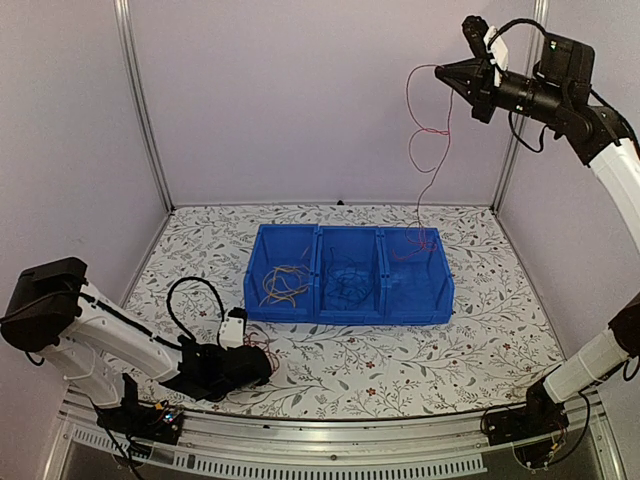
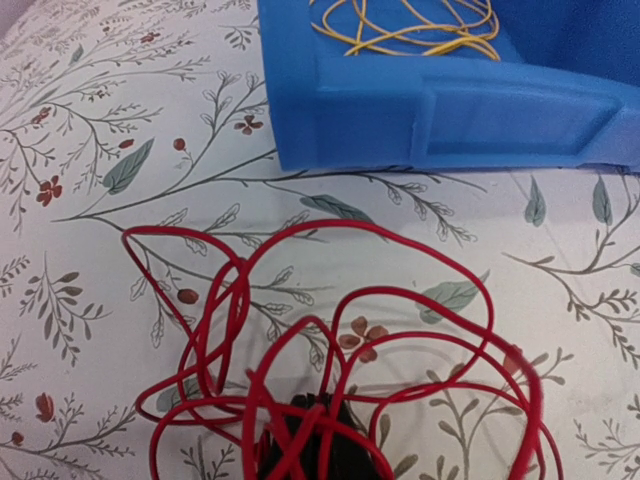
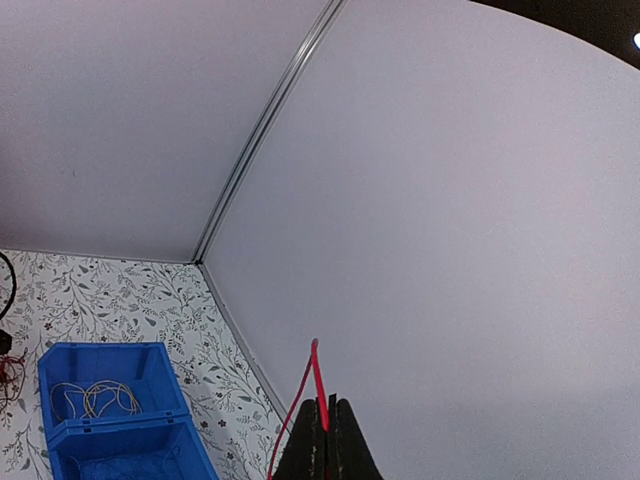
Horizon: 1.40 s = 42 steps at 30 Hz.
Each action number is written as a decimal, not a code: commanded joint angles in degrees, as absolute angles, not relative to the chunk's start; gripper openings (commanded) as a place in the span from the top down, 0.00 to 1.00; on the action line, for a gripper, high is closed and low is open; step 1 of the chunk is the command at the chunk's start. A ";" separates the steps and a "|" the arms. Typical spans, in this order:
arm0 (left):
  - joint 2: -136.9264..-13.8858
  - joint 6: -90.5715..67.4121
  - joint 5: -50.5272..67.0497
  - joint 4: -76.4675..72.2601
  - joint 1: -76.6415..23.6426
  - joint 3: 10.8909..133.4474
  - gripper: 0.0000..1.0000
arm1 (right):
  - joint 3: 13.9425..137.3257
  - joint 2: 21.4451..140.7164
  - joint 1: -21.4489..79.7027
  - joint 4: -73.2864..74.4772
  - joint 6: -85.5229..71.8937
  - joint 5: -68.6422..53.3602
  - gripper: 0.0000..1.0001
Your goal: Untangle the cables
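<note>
Inside a booth of pale lilac walls (image 1: 300, 100), a floral-print table (image 1: 480, 350) is carrying a blue three-compartment bin (image 1: 350, 312). Yellow-tan cables (image 1: 283, 285) are lying coiled in its left compartment, dark blue cables (image 1: 348, 283) in the middle one. The right gripper (image 1: 445, 70), raised high near the back right corner, is pinching a red cable (image 3: 318, 370) whose lower end is trailing into the right compartment. The left gripper (image 1: 255, 365) is sitting low over a red tangle (image 2: 238, 300) on the table near the bin's front; its fingers are closed.
</note>
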State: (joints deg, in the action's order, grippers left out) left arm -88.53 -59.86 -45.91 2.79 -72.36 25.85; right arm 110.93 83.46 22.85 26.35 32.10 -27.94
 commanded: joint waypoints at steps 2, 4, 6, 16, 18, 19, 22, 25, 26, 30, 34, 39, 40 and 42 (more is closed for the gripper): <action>-90.09 -60.09 -43.95 4.37 -71.75 25.84 1.00 | 105.88 83.05 22.68 22.62 29.88 -29.35 1.00; -89.86 -60.20 -43.88 4.56 -71.73 25.75 1.00 | 101.51 82.29 22.74 21.38 29.39 -29.37 1.00; -89.60 -60.30 -43.78 4.78 -71.72 25.57 1.00 | 96.63 81.44 22.68 20.09 29.12 -28.94 1.00; -89.11 -61.00 -43.86 5.17 -71.72 24.96 1.00 | 72.73 77.81 21.97 14.07 30.00 -26.32 1.00; -89.16 -60.94 -43.99 5.32 -71.73 25.15 1.00 | 70.09 77.78 21.89 13.98 29.60 -26.65 1.00; -89.16 -60.83 -44.03 5.52 -71.73 25.27 1.00 | 68.56 77.66 21.85 14.13 29.34 -26.90 1.00; -88.92 -60.94 -44.33 6.69 -71.74 25.59 1.00 | 63.54 76.77 21.86 14.80 30.08 -27.57 1.00; -88.36 -61.46 -44.55 6.81 -71.79 25.10 1.00 | 59.11 75.72 21.80 15.23 31.32 -26.82 1.00; -88.25 -61.52 -44.64 6.71 -71.73 24.97 1.00 | 58.51 75.81 21.83 15.47 31.72 -26.81 1.00; -88.61 -61.53 -44.54 6.49 -71.72 25.16 1.00 | 60.25 79.89 21.81 17.34 30.99 -25.99 1.00; -89.15 -61.13 -44.21 6.46 -71.92 25.81 1.00 | 67.04 88.61 21.85 22.09 29.08 -24.46 1.00; -88.76 -61.24 -44.17 7.11 -72.27 26.08 1.00 | 76.67 101.45 21.87 30.91 27.46 -21.90 1.00; -88.43 -61.37 -44.32 7.40 -72.44 26.10 1.00 | 77.26 103.36 21.88 31.78 27.15 -20.92 1.00; -87.17 -61.22 -45.18 7.71 -73.07 26.04 1.00 | 77.76 104.65 22.11 32.63 26.79 -17.24 0.93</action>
